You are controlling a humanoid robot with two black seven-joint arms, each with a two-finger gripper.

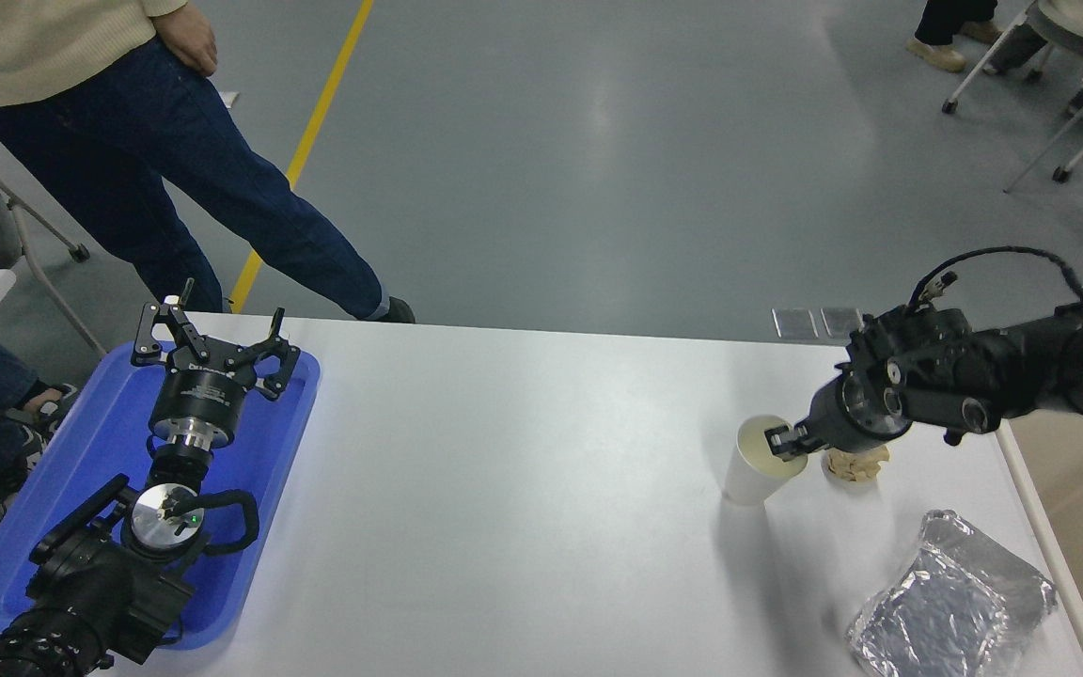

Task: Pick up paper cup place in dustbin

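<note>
The white paper cup is near the table's right end, mouth up and slightly tilted, its cream inside showing. My right gripper comes in from the right edge and is shut on the cup's right rim, one finger inside the mouth. The cup seems raised a little off the table. A beige surface past the table's right edge is the dustbin, only partly in view. My left gripper is parked open over the blue tray at the lower left.
A crumpled tan paper ball lies just right of the cup, under my right wrist. A crumpled foil sheet lies at the near right corner. A person in jeans stands at the far left side.
</note>
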